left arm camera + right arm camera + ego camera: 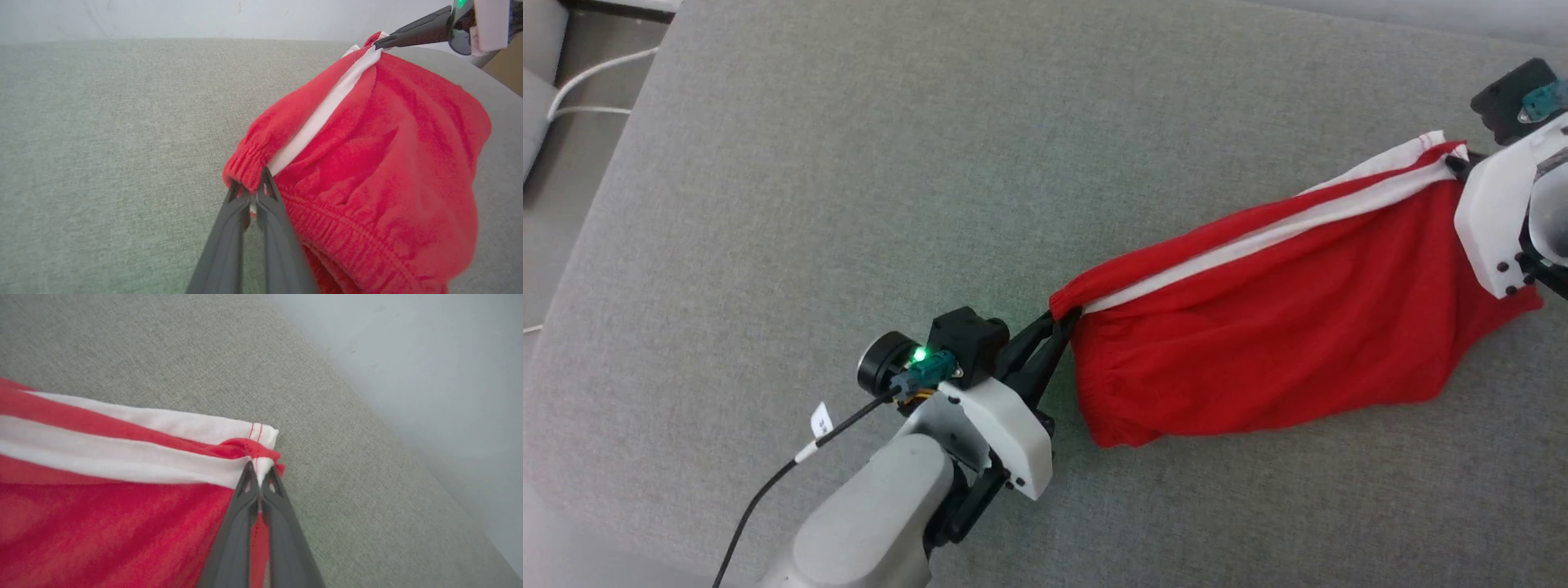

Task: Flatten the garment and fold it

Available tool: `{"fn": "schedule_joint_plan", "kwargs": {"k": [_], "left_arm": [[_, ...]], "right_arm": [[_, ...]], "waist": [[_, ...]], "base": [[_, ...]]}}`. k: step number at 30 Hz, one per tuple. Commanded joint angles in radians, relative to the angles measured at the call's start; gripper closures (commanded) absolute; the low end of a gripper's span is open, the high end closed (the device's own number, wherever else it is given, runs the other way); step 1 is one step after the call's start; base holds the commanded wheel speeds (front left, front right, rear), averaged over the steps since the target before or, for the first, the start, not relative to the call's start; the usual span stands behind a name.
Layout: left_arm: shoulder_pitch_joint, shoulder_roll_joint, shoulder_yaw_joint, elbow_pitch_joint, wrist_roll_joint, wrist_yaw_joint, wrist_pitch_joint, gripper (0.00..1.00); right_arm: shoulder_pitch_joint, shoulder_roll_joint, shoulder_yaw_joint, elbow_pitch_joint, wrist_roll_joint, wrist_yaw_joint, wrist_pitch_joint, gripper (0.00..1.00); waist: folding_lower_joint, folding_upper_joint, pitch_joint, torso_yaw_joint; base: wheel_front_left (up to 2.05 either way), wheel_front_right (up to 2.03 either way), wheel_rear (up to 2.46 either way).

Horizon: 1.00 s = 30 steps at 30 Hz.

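I hold red shorts (1282, 327) stretched above grey cushion (809, 163), right of centre: left gripper (1063, 320) clamped tight on waistband corner, right gripper (259, 479) pinched closed on white hem corner, far right, side stripe taut, presumably for flattening

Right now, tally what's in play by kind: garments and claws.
Red shorts: 1
Claws: 2, the left claw and the right claw, each shut on an end of the garment
Total: 3
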Motion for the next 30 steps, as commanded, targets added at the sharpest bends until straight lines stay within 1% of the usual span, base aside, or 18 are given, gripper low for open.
{"fn": "schedule_joint_plan", "kwargs": {"k": [1,4,5,6,7,8,9,12,17,18,19,22,23,26,30], "left_arm": [[-0.019,-0.01,-0.005,0.018,0.008,-0.005,-0.008,1.0],[-0.028,-0.021,-0.012,0.046,0.011,-0.008,-0.017,1.0],[-0.03,-0.024,-0.013,0.055,0.011,-0.009,-0.019,1.0],[-0.032,-0.028,-0.014,0.063,0.011,-0.01,-0.022,1.0],[-0.034,-0.03,-0.015,0.071,0.01,-0.01,-0.024,1.0],[-0.034,-0.03,-0.015,0.071,0.01,-0.01,-0.024,1.0],[-0.035,-0.032,-0.014,0.079,0.01,-0.007,-0.028,0.0],[-0.033,-0.032,-0.006,0.097,0.008,0.007,-0.043,0.0],[-0.004,-0.01,0.023,0.08,-0.01,0.031,-0.065,0.0],[-0.004,-0.01,0.023,0.08,-0.01,0.031,-0.065,0.0],[0.014,0.006,0.036,0.061,-0.017,0.044,-0.069,0.0],[0.048,0.03,0.054,0.024,-0.03,0.065,-0.072,0.0],[0.048,0.03,0.054,0.024,-0.03,0.065,-0.072,0.0],[0.087,0.053,0.079,-0.016,-0.047,0.093,-0.077,0.0],[0.145,0.082,0.129,-0.064,-0.06,0.145,-0.102,0.0]], "right_arm": [[-0.024,0.008,0.017,0.02,-0.004,-0.002,-0.028,1.0],[-0.041,0.018,0.049,0.064,0.001,-0.002,-0.065,1.0],[-0.045,0.021,0.062,0.078,0.004,-0.002,-0.074,0.96],[-0.051,0.022,0.073,0.089,0.001,-0.002,-0.089,0.8],[-0.056,0.025,0.077,0.104,0.003,-0.002,-0.105,0.0],[-0.056,0.025,0.077,0.104,0.003,-0.002,-0.105,0.0],[-0.059,0.031,0.082,0.118,0.006,-0.002,-0.12,0.0],[-0.062,0.052,0.105,0.17,0.023,-0.002,-0.171,0.0],[-0.059,0.076,0.115,0.21,0.043,-0.002,-0.273,0.0],[-0.059,0.076,0.115,0.21,0.043,-0.002,-0.273,0.0],[-0.052,0.086,0.112,0.218,0.049,-0.002,-0.324,0.0],[-0.031,0.097,0.105,0.226,0.057,-0.002,-0.397,0.0],[-0.031,0.097,0.105,0.226,0.057,-0.002,-0.397,0.0],[-0.003,0.102,0.082,0.232,0.056,-0.002,-0.48,0.0],[0.05,0.115,0.026,0.233,0.049,-0.002,-0.588,0.0]], "waist": [[-0.0001,0.0001,0.012,0.007],[-0.0001,0.0001,0.016,0.006],[-0.0001,0.0001,0.016,0.005],[-0.0001,0.0001,0.015,0.004],[-0.0001,0.0001,0.012,0.003],[-0.0001,0.0001,0.012,0.003],[-0.0001,0.0001,0.008,0.001],[-0.0001,0.0001,-0.028,-0.013],[-0.0001,0.0001,-0.107,-0.039],[-0.0001,0.0001,-0.107,-0.039],[-0.0001,0.0001,-0.143,-0.05],[-0.0001,0.0001,-0.202,-0.068],[-0.0001,0.0001,-0.202,-0.068],[-0.0001,0.0001,-0.261,-0.084],[-0.0001,0.0001,-0.324,-0.11]], "base": [[0.0,0.0,0.0],[0.0,0.0,0.0],[0.0,0.0,0.0],[0.0,0.0,0.0],[0.0,0.0,0.0],[0.0,0.0,0.0],[0.0,0.0,0.0],[0.0,0.0,0.0],[0.0,0.0,0.0],[0.0,0.0,0.0],[0.0,0.0,0.0],[0.0,0.0,0.0],[0.0,0.0,0.0],[0.0,0.0,0.0],[0.0,0.0,0.0]]}}
